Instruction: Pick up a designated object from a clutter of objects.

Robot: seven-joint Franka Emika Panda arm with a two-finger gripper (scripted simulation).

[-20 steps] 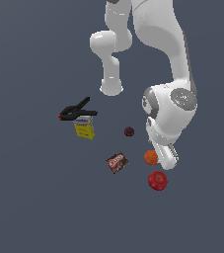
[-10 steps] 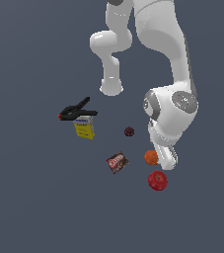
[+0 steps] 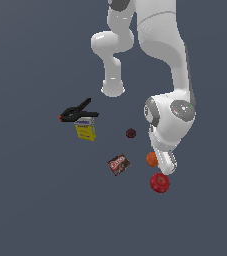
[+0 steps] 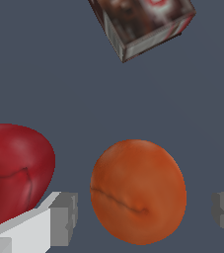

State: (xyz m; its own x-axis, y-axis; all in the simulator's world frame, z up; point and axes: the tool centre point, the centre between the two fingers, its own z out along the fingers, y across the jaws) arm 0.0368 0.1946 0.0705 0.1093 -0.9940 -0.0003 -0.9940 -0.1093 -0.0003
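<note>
The orange (image 4: 138, 191) is a plain round orange ball lying between my two grey fingertips (image 4: 64, 218) in the wrist view. My gripper (image 4: 145, 217) is open around it, with a gap on each side. In the exterior view the orange (image 3: 151, 159) shows half hidden behind my gripper (image 3: 162, 162), which is low over the floor. The red apple (image 3: 159, 182) lies just beside it and fills one edge of the wrist view (image 4: 12, 168), close to one fingertip.
A dark brown box (image 3: 118, 164) lies at the exterior view's left of the orange and shows in the wrist view (image 4: 143, 22). A purple plum (image 3: 131, 133), a yellow box (image 3: 85, 128) and a black clamp (image 3: 78, 113) lie farther off.
The arm has hardly moved over the last second. The gripper stays low at the orange and nothing else has shifted.
</note>
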